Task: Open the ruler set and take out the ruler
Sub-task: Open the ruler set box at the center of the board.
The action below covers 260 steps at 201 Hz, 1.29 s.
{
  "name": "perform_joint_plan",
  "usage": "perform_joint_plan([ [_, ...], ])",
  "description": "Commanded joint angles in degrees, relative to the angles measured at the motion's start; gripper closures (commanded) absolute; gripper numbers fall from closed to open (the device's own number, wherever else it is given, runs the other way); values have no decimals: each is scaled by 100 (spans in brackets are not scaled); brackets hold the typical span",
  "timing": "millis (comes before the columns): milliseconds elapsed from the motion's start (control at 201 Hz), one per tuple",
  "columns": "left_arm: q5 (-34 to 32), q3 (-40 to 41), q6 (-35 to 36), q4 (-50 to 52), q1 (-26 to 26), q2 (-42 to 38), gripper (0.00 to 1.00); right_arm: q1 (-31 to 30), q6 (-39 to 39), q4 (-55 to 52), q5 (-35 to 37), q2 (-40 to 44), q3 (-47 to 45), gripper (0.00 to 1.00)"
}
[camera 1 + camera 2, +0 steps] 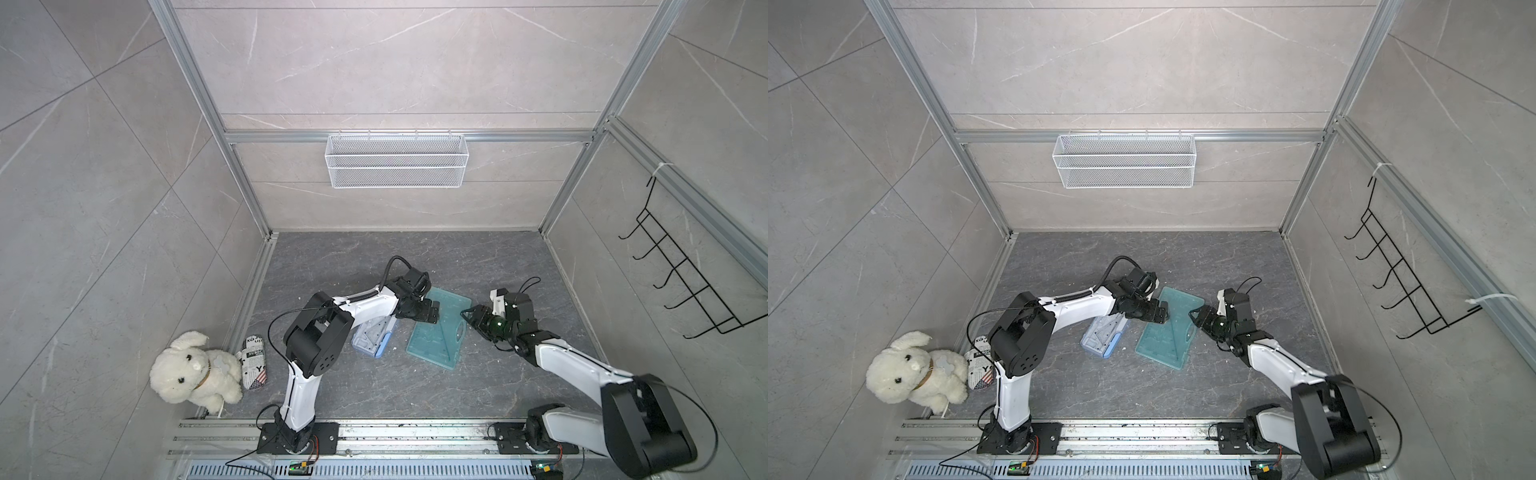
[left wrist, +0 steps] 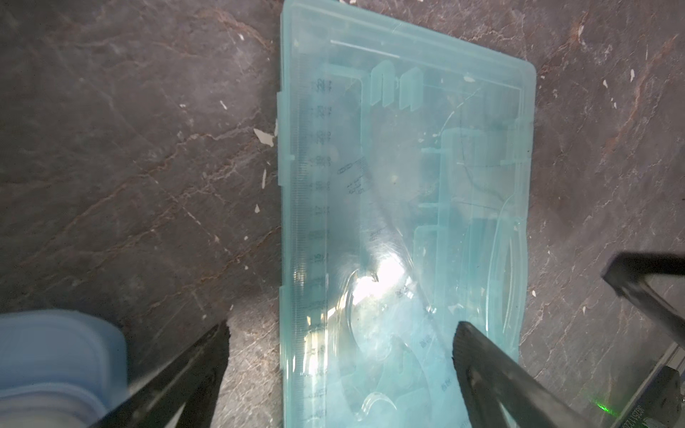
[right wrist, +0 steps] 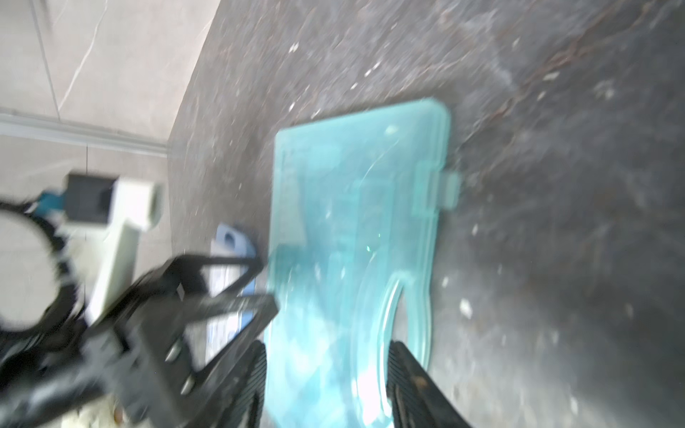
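The ruler set (image 1: 436, 336) (image 1: 1163, 345) is a flat teal see-through case lying shut on the dark floor. Through its lid in the left wrist view I see the ruler (image 2: 313, 222) along one long edge, with its scale marks showing. My left gripper (image 1: 434, 311) (image 1: 1165, 312) (image 2: 341, 326) hangs open over that edge of the case (image 2: 407, 166), one finger over the floor and one over the lid. My right gripper (image 1: 467, 312) (image 1: 1192, 312) (image 3: 328, 346) stands open at the handle end of the case (image 3: 352, 203), which shows between its fingers. I cannot tell whether they touch it.
A second, blue and clear case (image 1: 374, 336) (image 2: 55, 363) lies under the left forearm, just left of the teal one. A white plush rabbit (image 1: 193, 365) and a newsprint pouch (image 1: 254, 361) sit in the front left corner. A wire basket (image 1: 395, 162) hangs on the back wall and a black hook rack (image 1: 681, 282) on the right wall.
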<state>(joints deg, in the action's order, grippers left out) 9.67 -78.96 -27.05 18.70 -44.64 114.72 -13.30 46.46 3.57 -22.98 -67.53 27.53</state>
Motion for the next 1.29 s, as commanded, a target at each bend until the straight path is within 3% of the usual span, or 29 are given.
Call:
perform_joint_plan([
  [0,190,109,-124,-159,7,-107,4,-206,-304,-1535,150,534,-45,45],
  [224,199,296,-253,-317,-1,-212,4,-726,77,-1843,189,943,-482,45],
  [443,158,381,-300,-359,2,-328,4,-1018,465,-1413,149,899,-906,45],
  [901,183,618,-588,-711,5,-773,4,-1205,1047,-282,-57,627,-1344,45],
  [1289,-291,785,-622,-499,43,-1636,2,-1289,1164,269,-39,474,-1442,45],
])
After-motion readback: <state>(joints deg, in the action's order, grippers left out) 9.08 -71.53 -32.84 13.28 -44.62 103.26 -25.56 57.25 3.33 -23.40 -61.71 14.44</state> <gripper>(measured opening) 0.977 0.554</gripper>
